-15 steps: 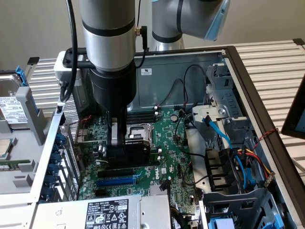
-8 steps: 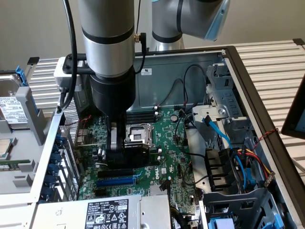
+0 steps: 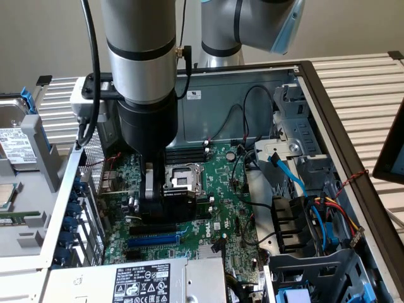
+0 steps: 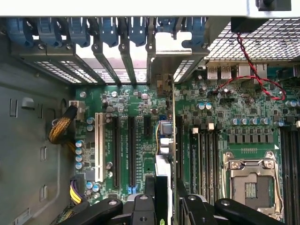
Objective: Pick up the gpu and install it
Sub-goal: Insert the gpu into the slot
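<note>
The pincer (image 4: 163,200) pinches the small green, black-shrouded gpu (image 3: 179,202) upright above the large green motherboard (image 3: 221,183), at six o'clock from the silver CPU socket (image 3: 183,177) in the exterior view. If misaligned, its edge may miss the black slot (image 4: 179,145).

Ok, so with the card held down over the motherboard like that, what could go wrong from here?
The end effector grips the gpu on edge, low over the motherboard. If the card's bottom edge is off its slot, pressing down could stress the board. The card's bracket end sits close to the rear slot covers and might catch there.
</note>
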Available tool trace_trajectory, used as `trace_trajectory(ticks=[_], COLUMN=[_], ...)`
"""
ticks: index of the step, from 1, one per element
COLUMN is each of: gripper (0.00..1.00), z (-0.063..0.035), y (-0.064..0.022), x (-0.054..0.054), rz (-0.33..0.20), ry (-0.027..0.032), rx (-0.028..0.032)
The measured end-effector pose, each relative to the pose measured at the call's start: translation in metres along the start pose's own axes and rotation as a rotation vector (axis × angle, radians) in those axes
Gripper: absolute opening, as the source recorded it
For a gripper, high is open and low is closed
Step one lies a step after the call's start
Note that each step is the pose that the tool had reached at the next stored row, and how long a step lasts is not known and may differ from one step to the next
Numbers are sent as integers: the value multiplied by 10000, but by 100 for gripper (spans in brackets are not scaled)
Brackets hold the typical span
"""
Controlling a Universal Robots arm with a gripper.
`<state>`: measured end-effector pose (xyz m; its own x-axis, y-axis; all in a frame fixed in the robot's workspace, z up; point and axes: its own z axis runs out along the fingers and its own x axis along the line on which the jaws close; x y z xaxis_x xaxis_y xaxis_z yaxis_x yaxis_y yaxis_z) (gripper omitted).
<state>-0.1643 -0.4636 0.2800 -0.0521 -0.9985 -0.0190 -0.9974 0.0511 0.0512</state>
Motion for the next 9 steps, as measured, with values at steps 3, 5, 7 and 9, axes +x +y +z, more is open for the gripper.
trace_trajectory(ticks=[3, 5, 7, 9], gripper=[27, 27, 27, 27], z=[2, 4, 6, 13], y=[2, 5, 6, 10], x=[-15, -31, -35, -42], rz=[-20, -24, -30, -32], ry=[43, 130, 179, 192], rx=[3, 12, 23, 35])
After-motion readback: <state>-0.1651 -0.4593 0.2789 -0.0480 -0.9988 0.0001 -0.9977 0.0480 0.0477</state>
